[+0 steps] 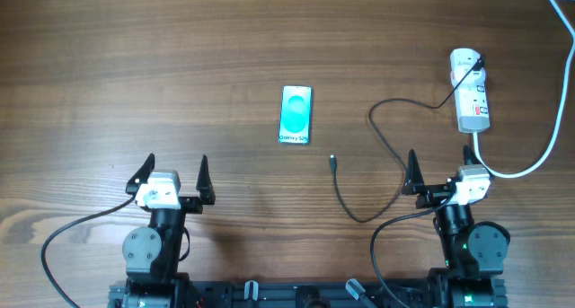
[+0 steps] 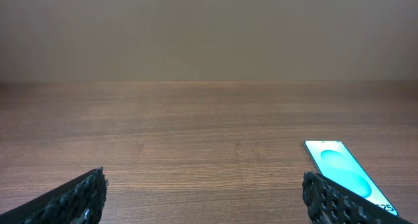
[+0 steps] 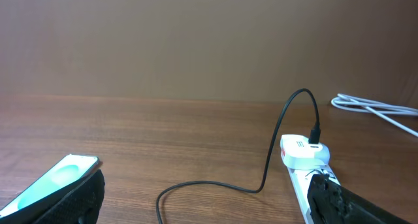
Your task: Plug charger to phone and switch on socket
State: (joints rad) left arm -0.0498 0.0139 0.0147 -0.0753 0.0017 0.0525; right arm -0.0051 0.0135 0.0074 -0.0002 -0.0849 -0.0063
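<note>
Lying forward-right of the left gripper [image 1: 175, 162], the phone [image 1: 296, 115] faces up

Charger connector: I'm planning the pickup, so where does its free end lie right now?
In the overhead view, the charger's connector lies loose between the phone and the right gripper, nearer the phone and touching neither.

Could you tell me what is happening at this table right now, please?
Nothing is being handled yet. Both arms sit at the near edge of the table, with the left tool and the right tool open and empty. The phone lies screen-up mid-table. The charger has its small connector lying loose on the wood near the phone, not plugged in, while its other end runs to the socket on the right.
</note>
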